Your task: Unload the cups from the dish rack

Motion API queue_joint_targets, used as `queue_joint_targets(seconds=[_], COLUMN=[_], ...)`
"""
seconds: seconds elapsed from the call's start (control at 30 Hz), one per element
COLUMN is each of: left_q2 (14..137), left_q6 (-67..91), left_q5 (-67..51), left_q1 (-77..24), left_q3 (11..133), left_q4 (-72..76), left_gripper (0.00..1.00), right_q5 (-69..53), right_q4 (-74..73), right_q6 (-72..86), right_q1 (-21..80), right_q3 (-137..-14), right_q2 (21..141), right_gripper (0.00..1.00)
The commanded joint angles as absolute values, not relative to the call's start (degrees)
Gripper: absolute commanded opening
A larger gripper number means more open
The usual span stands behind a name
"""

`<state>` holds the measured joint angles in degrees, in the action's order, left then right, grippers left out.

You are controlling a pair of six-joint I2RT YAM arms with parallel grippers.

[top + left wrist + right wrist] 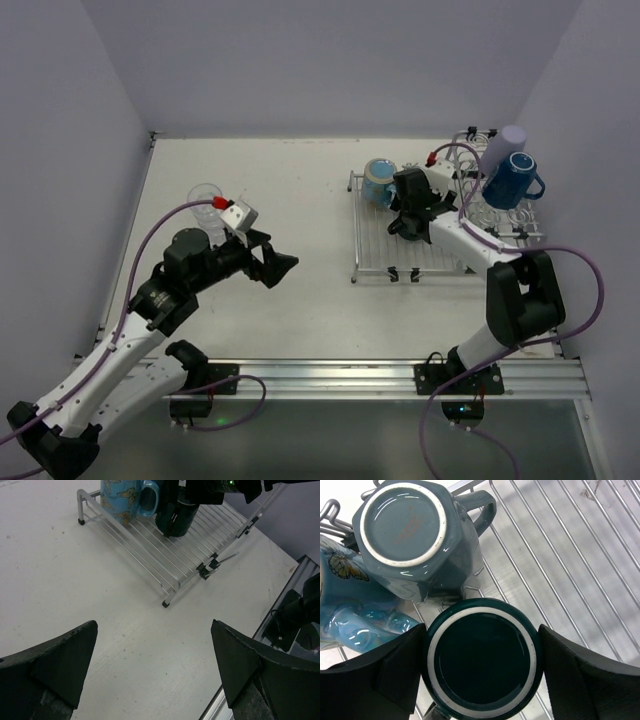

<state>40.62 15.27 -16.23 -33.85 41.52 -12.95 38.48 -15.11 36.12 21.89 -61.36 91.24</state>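
Bare table [300, 190] is lying open across centre and upper left. Upper right, on the dish rack [375, 250], a grey mug [415, 535] and a butterfly mug [350, 605] are crowding the right gripper [481, 640] clamping a teal mug [482, 660].

Overhead plus wrist close-ups — dish rack [378, 245] shared

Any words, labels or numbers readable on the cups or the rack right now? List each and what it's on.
No text can be read.
Grey-teal mug, underside: faint reddish stamp, too blurred to read.
Dark teal mug, underside: blank.
Light blue mug: butterfly pictures only, no words.
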Motion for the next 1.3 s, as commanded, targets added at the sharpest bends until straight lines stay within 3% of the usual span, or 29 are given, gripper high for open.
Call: queue_joint_targets(seconds=[0.0, 0.13, 0.37, 0.77, 0.93, 1.27], left_q2=[41.1, 42.2, 44.2, 50.6, 55.7, 68.2], left_q6=[14.5, 15.8, 21.7, 37.8, 40.8, 50.4], left_q5=[-16.5, -18.4, -21.8, -27.1, -27.9, -33.6], left_q1=[-34.1, -34.1, -34.2, -34.5, -34.6, -35.6], left_q3=[43.2, 43.2, 44.1, 36.3, 36.3, 35.5], left_q4=[-12.5, -11.6, -9.5, 12.9, 20.8, 36.7], left_gripper=[1.00, 0.97, 0.89, 0.82, 0.78, 0.72], right_q5=[36.2, 36.7, 33.2, 18.9, 6.3, -7.2], right_q4=[-12.0, -10.8, -9.7, -0.4, 9.8, 27.8], right_q6=[39.1, 38.9, 38.0, 39.8, 42.8, 50.4], right_q1=[21.9, 22.0, 22.5, 24.0, 24.3, 31.0], right_q3=[-58.5, -55.8, -52.7, -43.1, -37.1, -31.5], right_q2=[90.3, 84.5, 75.9, 60.8, 51.6, 48.8], right_gripper=[0.74, 0.49, 0.38, 0.37, 0.37, 0.36])
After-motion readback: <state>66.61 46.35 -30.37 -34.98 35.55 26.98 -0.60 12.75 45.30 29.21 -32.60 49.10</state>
